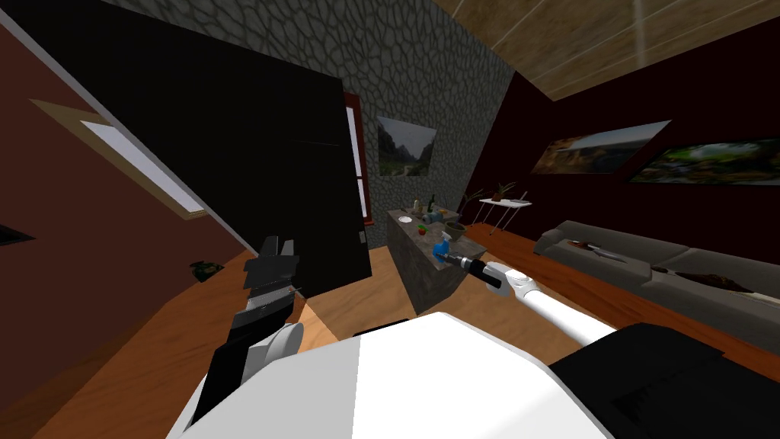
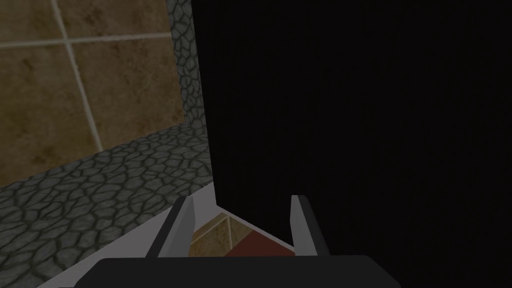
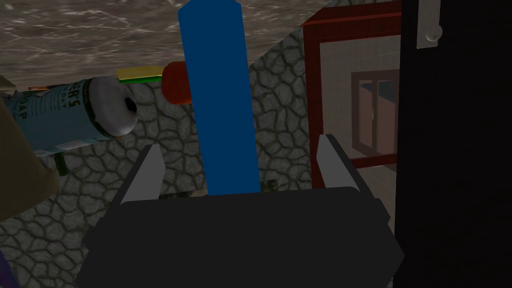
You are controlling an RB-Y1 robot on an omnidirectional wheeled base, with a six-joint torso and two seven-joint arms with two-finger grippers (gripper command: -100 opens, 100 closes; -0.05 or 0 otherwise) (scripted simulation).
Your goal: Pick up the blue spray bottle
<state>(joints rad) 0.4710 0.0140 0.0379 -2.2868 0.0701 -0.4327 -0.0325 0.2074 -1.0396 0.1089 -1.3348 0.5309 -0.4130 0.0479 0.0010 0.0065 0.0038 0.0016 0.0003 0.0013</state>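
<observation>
Stone counter [image 1: 426, 282] held the blue spray bottle [image 3: 222, 100] at its near end, between the spread blades of my right gripper [image 3: 239, 142], long axis along them, untouched. Left gripper [image 2: 242, 202] spread too, well apart

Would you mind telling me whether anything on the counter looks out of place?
A pale blue soap bottle lies on its side on the counter, near the upright blue spray bottle that stands between the open fingers of the right gripper.
</observation>
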